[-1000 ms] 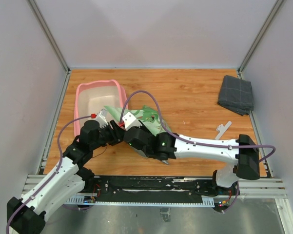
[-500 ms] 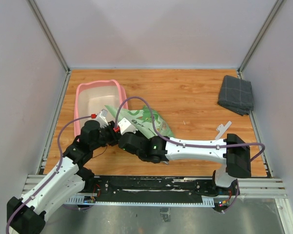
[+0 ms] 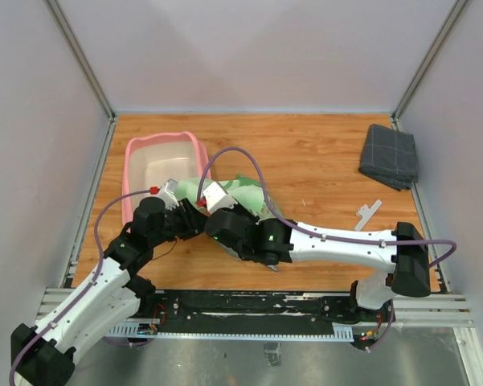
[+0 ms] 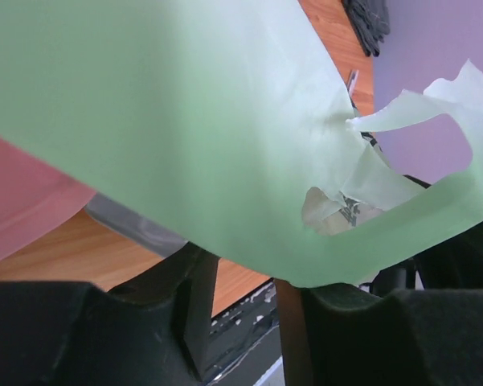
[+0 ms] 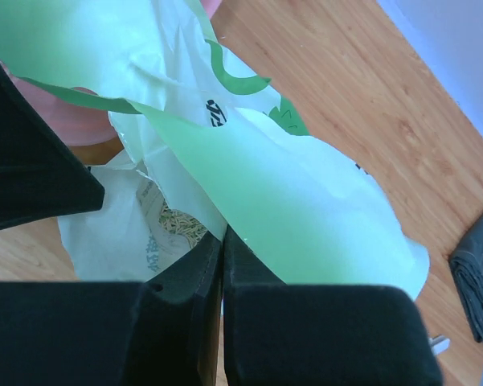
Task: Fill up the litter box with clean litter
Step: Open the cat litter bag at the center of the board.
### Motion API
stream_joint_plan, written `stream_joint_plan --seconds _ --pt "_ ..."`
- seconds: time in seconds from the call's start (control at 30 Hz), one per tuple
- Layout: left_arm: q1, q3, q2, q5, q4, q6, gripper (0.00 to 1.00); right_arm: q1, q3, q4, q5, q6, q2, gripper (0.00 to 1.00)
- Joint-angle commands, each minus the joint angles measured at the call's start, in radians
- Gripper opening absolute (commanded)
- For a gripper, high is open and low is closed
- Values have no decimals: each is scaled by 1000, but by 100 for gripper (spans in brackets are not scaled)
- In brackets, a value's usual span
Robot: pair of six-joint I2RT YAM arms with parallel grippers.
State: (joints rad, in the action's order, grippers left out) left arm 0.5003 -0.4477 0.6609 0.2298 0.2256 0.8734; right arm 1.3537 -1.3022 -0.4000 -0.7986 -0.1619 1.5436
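From above, the litter box [image 3: 130, 181] sits at the far left of the table. My two hands meet just off its near right corner, at the bag [image 3: 245, 191]. The bag's long axis runs from that corner toward the right and toward me, so the box lies up and left of both hands. My left gripper [image 3: 185, 219] is the nearer one to it, and my right gripper [image 3: 202, 207] comes in from the bag's side.

Through my left wrist, pale green film fills most of the view, with pink rim low on the left. My fingers stand partly apart with a clear gap between them. The bag's edge hangs at their tips, but I see nothing pinched.

Through my right wrist, my fingers are pressed together, with the film running down into their tips, so I judge I have hold of the bag. The clean litter [image 5: 177, 223] shows through a torn opening on the side facing the box, still inside the bag.
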Motion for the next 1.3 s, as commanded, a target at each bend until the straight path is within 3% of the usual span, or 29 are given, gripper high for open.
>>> stream_joint_plan --seconds 0.0,0.3,0.57,0.67,0.9,1.1,1.27 --pt "4 -65 16 -6 12 -2 41 -13 -12 13 -117 63 -34 1" --pt "5 -92 80 21 -1 -7 52 -11 -29 40 -82 64 -32 1" --pt "35 -9 150 57 -168 71 52 -12 -21 50 -87 57 -23 1" --pt "50 -38 167 10 -130 46 41 -12 -15 45 -100 58 -27 1" --pt "58 -154 80 -116 -53 -1 1 -52 12 42 -86 68 -81 1" --pt "58 -159 119 -46 -103 8 0 -121 42 62 56 53 -146 1" --pt "58 -110 97 -3 -181 51 1 -146 79 62 66 50 -198 1"
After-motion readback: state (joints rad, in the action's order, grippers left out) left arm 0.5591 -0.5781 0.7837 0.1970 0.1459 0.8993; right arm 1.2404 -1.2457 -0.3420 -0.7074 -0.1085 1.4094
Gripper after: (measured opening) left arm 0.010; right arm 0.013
